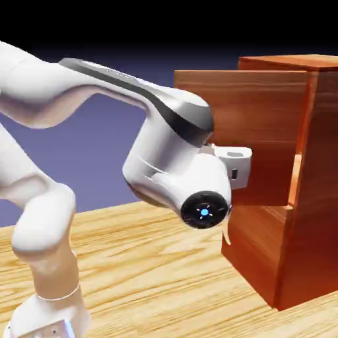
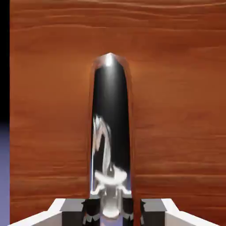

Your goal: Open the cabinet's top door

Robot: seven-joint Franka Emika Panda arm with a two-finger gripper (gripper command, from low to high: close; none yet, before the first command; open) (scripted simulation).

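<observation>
One top door (image 1: 264, 105), reddish-brown glossy wood, swung partway open, stands out on the near left of the cabinet (image 1: 317, 171), above the lower door (image 1: 254, 247), in the exterior view. Your gripper (image 2: 113, 212) is open around the top door's silver bar handle (image 2: 110, 97), a fingertip on each side. The arm (image 1: 175, 135) reaches in from the left, with the white hand (image 1: 235, 166) in front of the door panel. Wood-grain table (image 1: 145, 277) below.
</observation>
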